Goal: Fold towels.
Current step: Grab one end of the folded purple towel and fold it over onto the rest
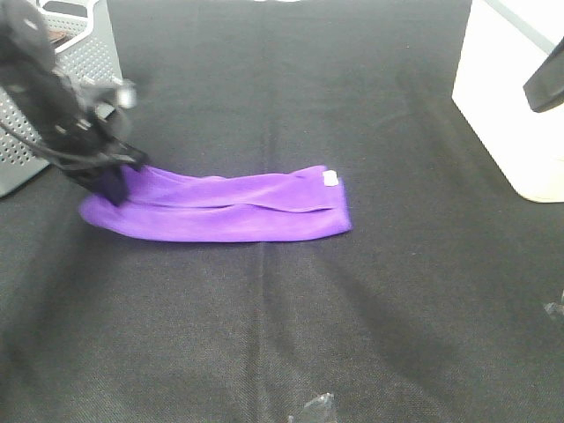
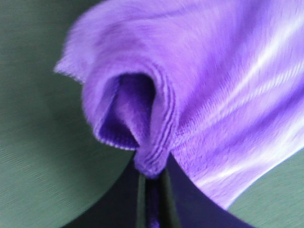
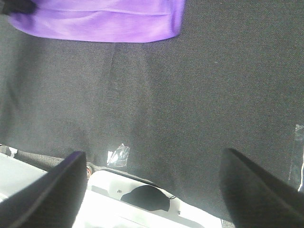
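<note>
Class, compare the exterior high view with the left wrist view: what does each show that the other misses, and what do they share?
Only the exterior high view shows the purple towel at full folded length, its white tag, the grey perforated bin and the white box. Only the left wrist view shows the towel's curled edge pinched in the left tool. Both show the towel and the dark table cover.

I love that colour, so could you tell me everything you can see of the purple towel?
The purple towel looks like soft, fuzzy microfibre. It is folded into a long narrow band lying on the black tabletop. At one end a bunched edge with a stitched hem is pinched between the left fingers and raised slightly. A small white tag shows at the opposite end. Nothing else touches it.
</note>
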